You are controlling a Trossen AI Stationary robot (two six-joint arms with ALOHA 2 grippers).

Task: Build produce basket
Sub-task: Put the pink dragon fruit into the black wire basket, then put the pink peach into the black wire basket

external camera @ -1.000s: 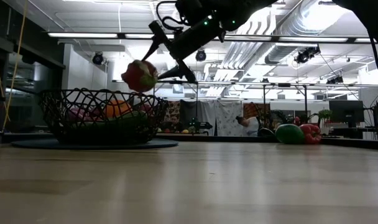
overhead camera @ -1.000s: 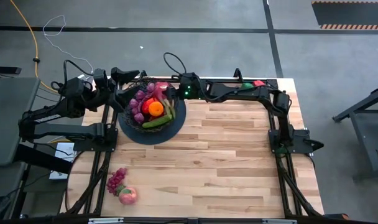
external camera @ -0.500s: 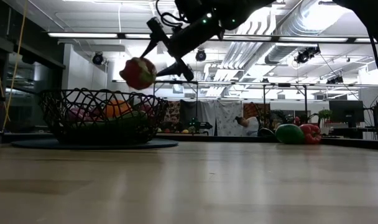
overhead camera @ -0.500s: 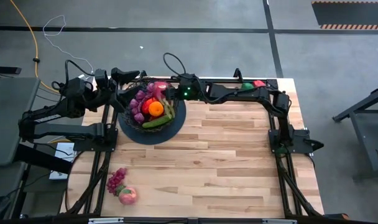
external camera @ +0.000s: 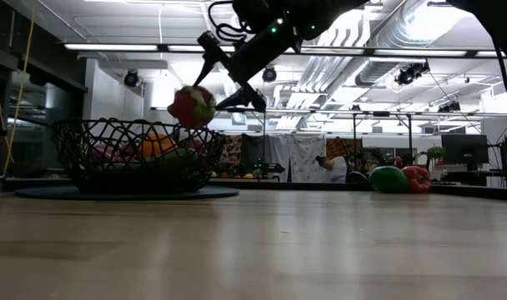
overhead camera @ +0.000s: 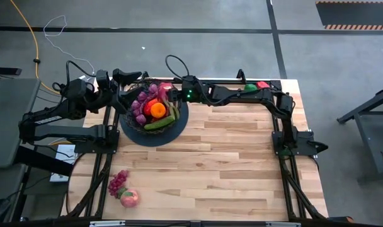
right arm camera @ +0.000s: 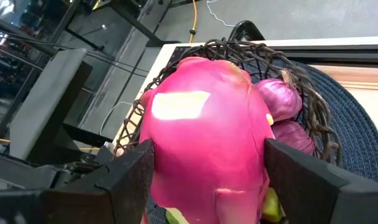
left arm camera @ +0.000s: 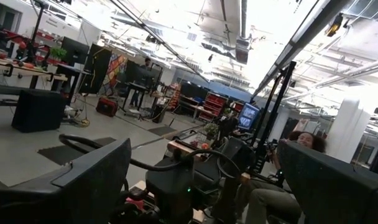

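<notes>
The basket (overhead camera: 155, 112) is sitting at the table's far left, holding produce; the right gripper (external camera: 213, 93) is pinching a pink dragon fruit (right arm camera: 204, 152) above its rim, while the left gripper (overhead camera: 119, 88), spread, is waiting beside it

From down at desk (external camera: 262, 250) level, the black wire basket (external camera: 137, 154) sits on its dark round mat (external camera: 124, 192) at the far left, with an orange (external camera: 156, 144) and something green showing through the mesh. Just above its right rim, the right gripper (external camera: 205, 93) reaches down from overhead, its fingers clamped on a pinkish-red dragon fruit (external camera: 192, 106) held in the air, clear of the wire. Far off to the right, a green pepper (external camera: 389, 179) and a red pepper (external camera: 416, 178) rest side by side on the desk. A person (external camera: 330, 167) stands in the room behind.
</notes>
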